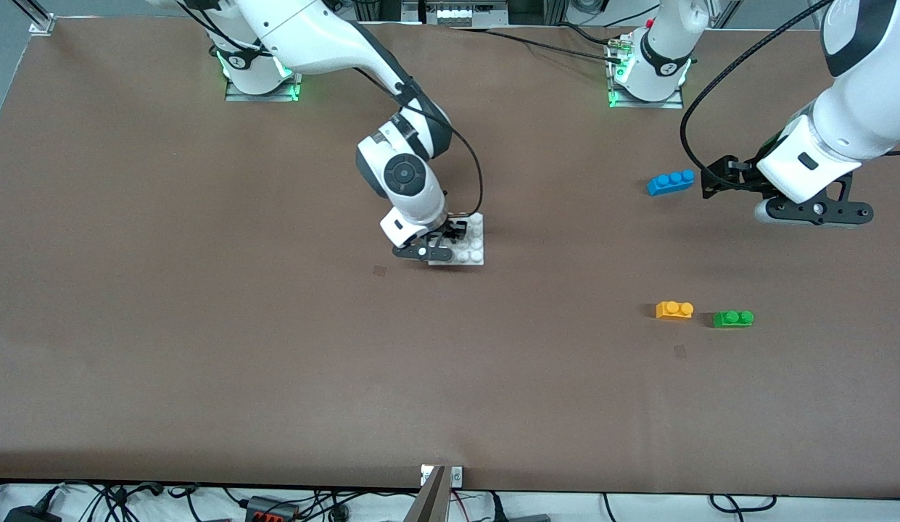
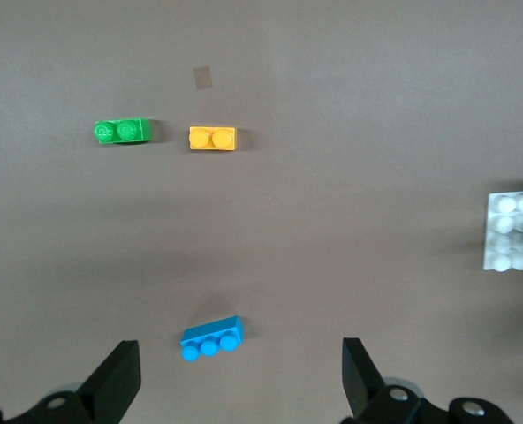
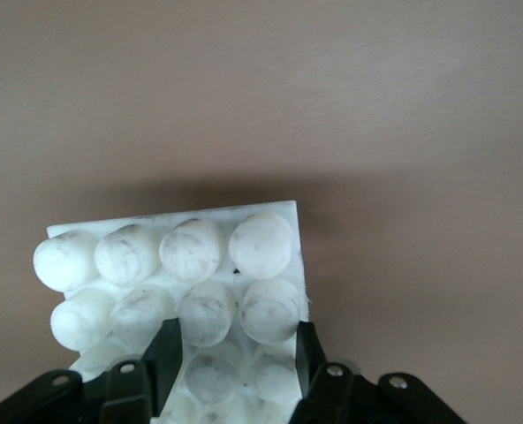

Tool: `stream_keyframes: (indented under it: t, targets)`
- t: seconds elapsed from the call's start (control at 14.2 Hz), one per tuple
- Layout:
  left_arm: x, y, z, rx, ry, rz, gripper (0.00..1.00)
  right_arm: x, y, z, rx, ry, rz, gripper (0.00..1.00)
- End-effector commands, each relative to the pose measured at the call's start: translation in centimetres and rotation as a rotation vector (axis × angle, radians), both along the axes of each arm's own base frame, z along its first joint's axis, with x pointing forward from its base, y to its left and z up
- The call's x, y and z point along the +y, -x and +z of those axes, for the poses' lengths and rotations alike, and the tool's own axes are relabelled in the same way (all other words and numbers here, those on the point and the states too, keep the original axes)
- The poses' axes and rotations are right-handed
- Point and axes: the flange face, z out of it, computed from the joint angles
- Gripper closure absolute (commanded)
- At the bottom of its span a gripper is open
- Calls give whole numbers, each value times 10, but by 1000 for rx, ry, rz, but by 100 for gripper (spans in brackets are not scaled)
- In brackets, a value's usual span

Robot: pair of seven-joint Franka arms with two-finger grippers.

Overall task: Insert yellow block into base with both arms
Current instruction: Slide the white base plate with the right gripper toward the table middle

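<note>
The yellow block (image 1: 674, 310) (image 2: 212, 139) lies on the brown table toward the left arm's end, with nothing touching it. The white studded base (image 1: 473, 246) (image 2: 513, 231) (image 3: 173, 247) sits near the table's middle. My right gripper (image 1: 450, 243) (image 3: 235, 353) is shut on the base; its black fingers (image 3: 166, 353) clamp two rows of studs at one edge. My left gripper (image 1: 716, 181) (image 2: 239, 358) hangs open over the table beside the blue brick, holding nothing.
A blue three-stud brick (image 1: 671, 182) (image 2: 211, 338) lies farther from the front camera than the yellow block. A green two-stud brick (image 1: 733, 318) (image 2: 123, 132) sits beside the yellow block, toward the left arm's end. A small dark patch (image 1: 679, 351) marks the table nearby.
</note>
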Motion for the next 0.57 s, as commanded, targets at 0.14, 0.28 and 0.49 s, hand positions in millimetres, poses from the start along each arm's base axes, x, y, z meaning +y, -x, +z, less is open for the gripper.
stream_keyframes:
  t: [0.14, 0.28, 0.49]
  targets:
    - [2, -2, 2, 5, 18, -16, 0, 20, 12, -51, 16, 6, -7, 39]
    - [2, -2, 2, 5, 18, -16, 0, 19, 7, -41, 9, -2, -15, 34]
    - [2, -2, 2, 7, 17, -14, 0, 16, 3, -6, 33, 33, 6, 24]
